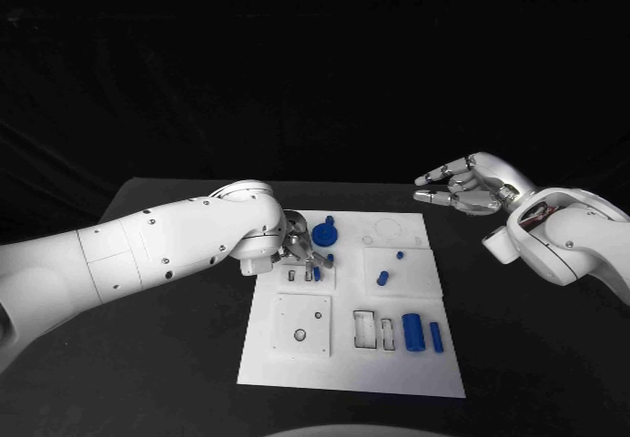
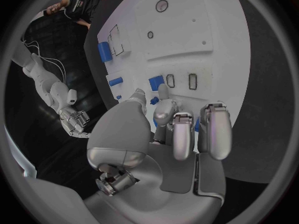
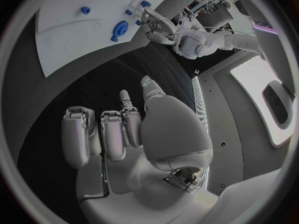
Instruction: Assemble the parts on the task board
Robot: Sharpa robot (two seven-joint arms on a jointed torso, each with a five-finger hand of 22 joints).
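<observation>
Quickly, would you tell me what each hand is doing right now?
Left hand: over the task board, whether it holds a blue part cannot be told.
Right hand: holds nothing, fingers curled.

Robotics lab bench, staged for testing

A black table (image 1: 171,364) stands before dark drapes, carrying a white task board (image 1: 348,378) with outlined slots and small blue parts (image 1: 412,331). 2 white robot arms reach over it from the table's left and right edges. The right wrist view shows pale wall panels and cabling behind.
</observation>
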